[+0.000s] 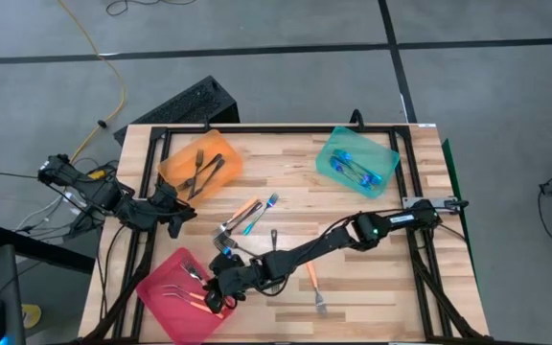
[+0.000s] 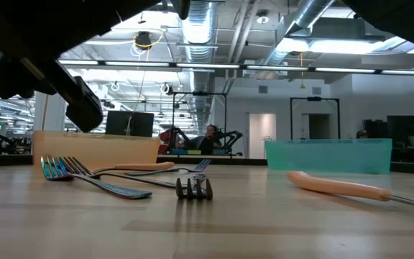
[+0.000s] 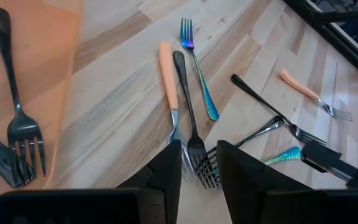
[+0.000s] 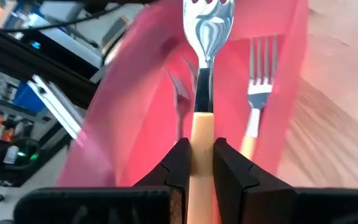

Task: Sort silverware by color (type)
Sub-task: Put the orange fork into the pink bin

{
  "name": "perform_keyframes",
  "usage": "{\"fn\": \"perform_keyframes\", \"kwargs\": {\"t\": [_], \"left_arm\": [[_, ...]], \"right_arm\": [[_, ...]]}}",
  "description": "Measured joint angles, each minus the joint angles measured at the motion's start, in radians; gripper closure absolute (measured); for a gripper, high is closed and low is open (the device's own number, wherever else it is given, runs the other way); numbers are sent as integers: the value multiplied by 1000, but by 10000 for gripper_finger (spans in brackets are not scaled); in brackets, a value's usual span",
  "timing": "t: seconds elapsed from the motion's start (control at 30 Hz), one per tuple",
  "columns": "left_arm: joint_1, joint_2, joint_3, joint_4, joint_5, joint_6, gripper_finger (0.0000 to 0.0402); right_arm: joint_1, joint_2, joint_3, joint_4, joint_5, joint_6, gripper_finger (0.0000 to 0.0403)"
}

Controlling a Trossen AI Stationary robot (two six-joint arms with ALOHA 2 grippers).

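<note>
My right gripper (image 4: 197,146) reaches across the table to the pink tray (image 1: 166,297) at the near left and is shut on an orange-handled fork (image 4: 207,37). Other orange-handled forks (image 4: 258,93) lie in that tray. My left gripper (image 3: 199,149) is open and hovers beside the orange tray (image 1: 214,149), which holds dark forks (image 3: 17,124). Beyond its fingers, an orange fork (image 3: 168,81), a dark fork (image 3: 185,93) and a blue fork (image 3: 201,81) lie flat on the wood. The teal tray (image 1: 333,158) holds blue forks (image 1: 357,171). My right gripper pinches the fork's orange handle (image 4: 201,124) between its two fingers, just below the metal neck. The fork lies along the fingers, with its tines pointing away past the fingertips. It is held over the pink tray's floor (image 4: 148,124).
More forks lie loose mid-table: a dark one (image 1: 272,240) and an orange one (image 1: 314,287) near the front edge. A black frame (image 1: 257,131) runs around the table. In the low view, fork tines (image 2: 194,188) and an orange handle (image 2: 336,187) rest on the wood.
</note>
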Motion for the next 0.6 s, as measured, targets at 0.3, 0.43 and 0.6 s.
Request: {"fn": "perform_keyframes", "kwargs": {"t": [0.3, 0.43, 0.6], "left_arm": [[0, 0, 0, -1, -17, 0, 314], [0, 0, 0, -1, -18, 0, 314], [0, 0, 0, -1, -18, 0, 314]], "right_arm": [[-13, -2, 0, -32, -17, 0, 334], [-19, -2, 0, -32, -21, 1, 334], [-28, -2, 0, -29, -37, 7, 323]]}}
